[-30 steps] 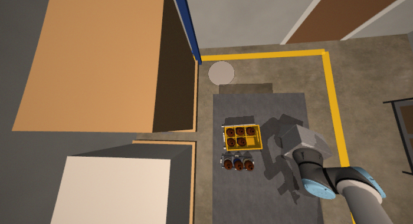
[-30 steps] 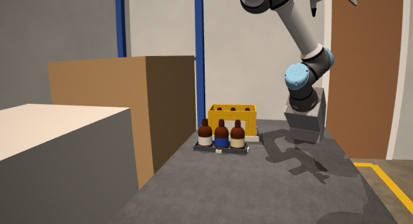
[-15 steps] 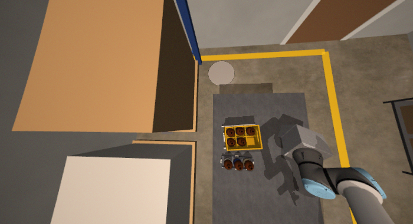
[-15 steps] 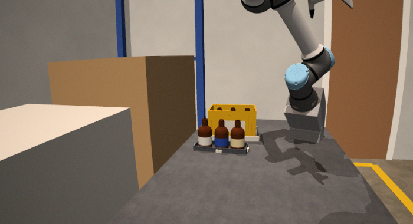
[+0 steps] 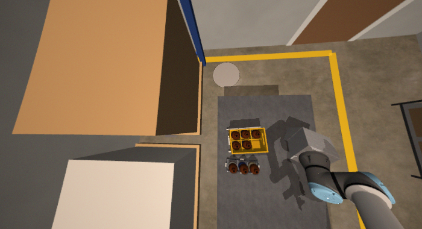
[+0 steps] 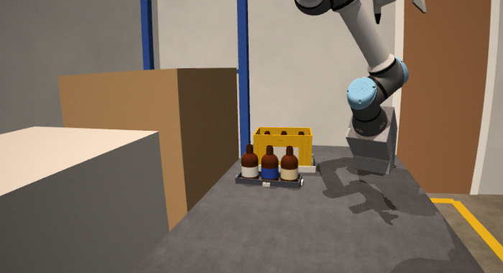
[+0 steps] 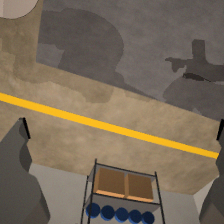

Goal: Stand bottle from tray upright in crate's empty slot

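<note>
The yellow crate point(image 5: 248, 140) stands on the grey table and holds five brown bottles. Its one empty slot point(image 5: 257, 144) is the corner nearest the tray and the arm's base. The crate also shows in the exterior view point(image 6: 282, 144). The dark tray point(image 6: 269, 182) stands just in front of it with three upright brown bottles, labelled white point(image 6: 249, 166), blue point(image 6: 269, 167) and cream point(image 6: 289, 168); from above, the tray point(image 5: 242, 166) lies below the crate. My gripper point(image 6: 397, 4) is open and empty, high above the table's right side, far from both. The wrist view shows neither crate nor tray.
The arm's grey base block point(image 6: 371, 144) stands on the table right of the crate. A tall brown box point(image 6: 144, 133) and a white-topped block point(image 6: 72, 191) stand left of the table. The wrist view shows the floor, a yellow line point(image 7: 110, 127) and a shelf rack point(image 7: 125, 192).
</note>
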